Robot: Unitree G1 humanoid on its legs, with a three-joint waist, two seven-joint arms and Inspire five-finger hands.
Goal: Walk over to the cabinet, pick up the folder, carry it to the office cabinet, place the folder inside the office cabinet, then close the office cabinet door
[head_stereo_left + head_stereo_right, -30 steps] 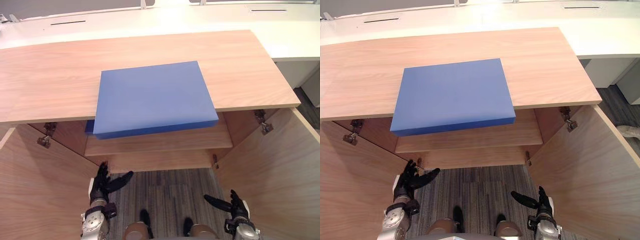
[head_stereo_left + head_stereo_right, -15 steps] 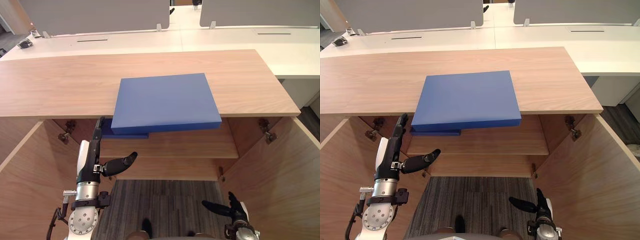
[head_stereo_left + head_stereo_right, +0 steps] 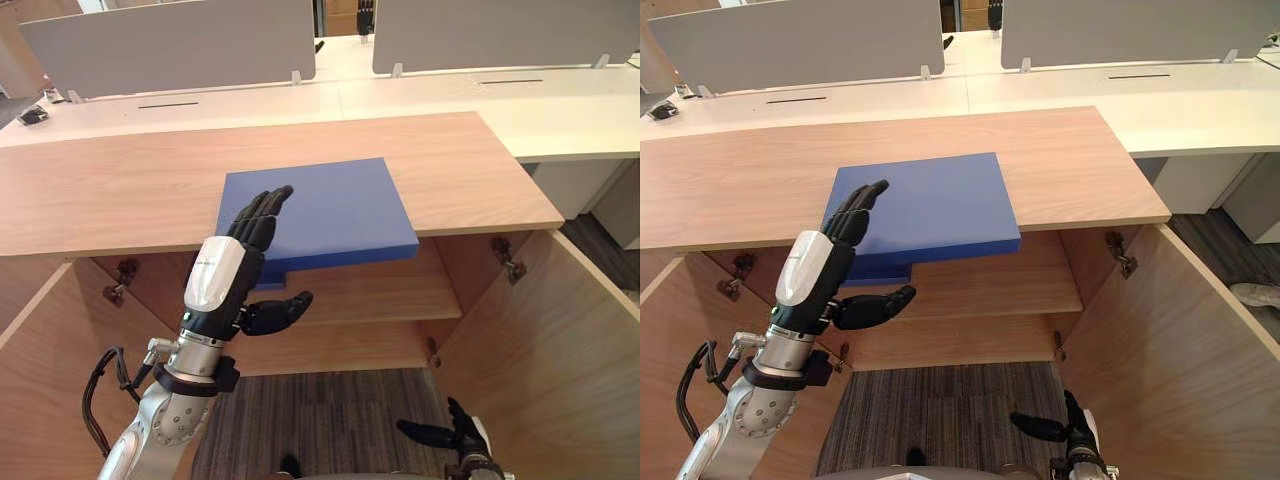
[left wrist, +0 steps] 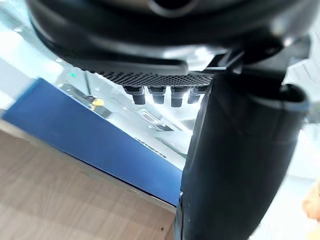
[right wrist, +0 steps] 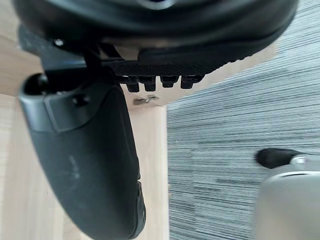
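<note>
While the blue folder (image 3: 330, 205) lies on the cabinet (image 3: 120, 180) top, overhanging its front edge, the left hand (image 3: 225, 285) hovers by the folder's 8 o'clock corner, fingers straight, thumb spread, holding nothing; the right hand (image 3: 455, 438) hangs at 5 o'clock, fingers relaxed apart.

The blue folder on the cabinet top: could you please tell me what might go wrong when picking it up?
1. The folder juts over the front edge of the cabinet top; a nudge from the open left hand over its near left corner could tip it off.
2. The right hand hangs low by the floor, so a one-handed grab of so broad a folder may slip.
3. The open doors stand close on both sides; a swinging hand could strike one.
</note>
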